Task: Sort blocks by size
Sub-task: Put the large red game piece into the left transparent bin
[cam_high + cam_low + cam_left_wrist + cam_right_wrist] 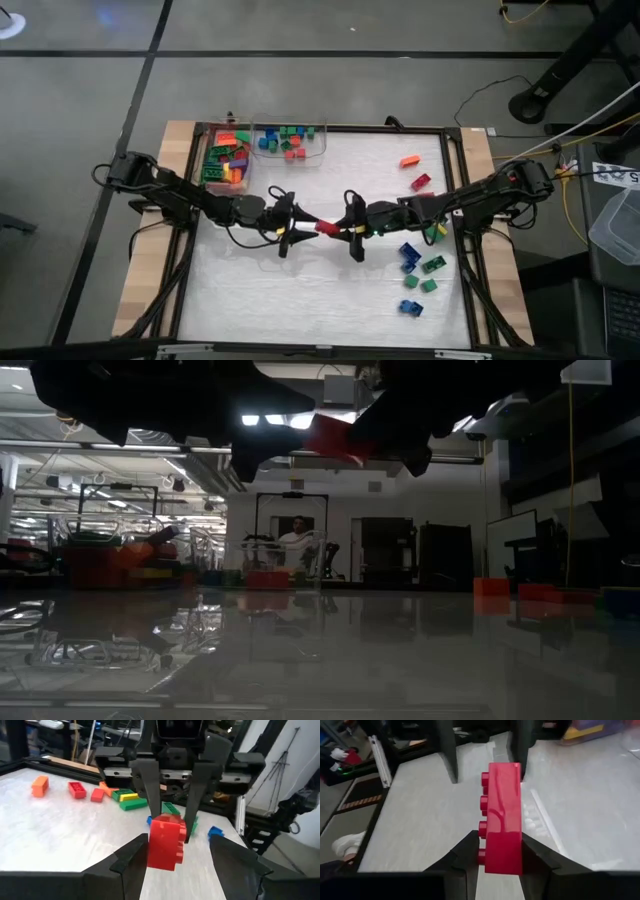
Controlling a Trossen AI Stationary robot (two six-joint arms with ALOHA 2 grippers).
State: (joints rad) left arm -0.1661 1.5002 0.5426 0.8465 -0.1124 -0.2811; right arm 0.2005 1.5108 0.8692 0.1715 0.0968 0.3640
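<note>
So the right tool (496, 851) is clamped on a long red studded plastic brick (503, 812), held up over mid-desk, and the left tool (172, 855) sits spread around its far end, not gripping yet. I'd close left squarely before right lets go. Plenty of open white desk (300, 285) below; the clear bins (290, 143) are by the far edge.

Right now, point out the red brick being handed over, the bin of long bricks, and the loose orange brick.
red brick (502, 815), right wrist view, smooth side face.
bin of long bricks (207, 152), high view, left wall.
orange brick (409, 159), high view, top face.
</note>
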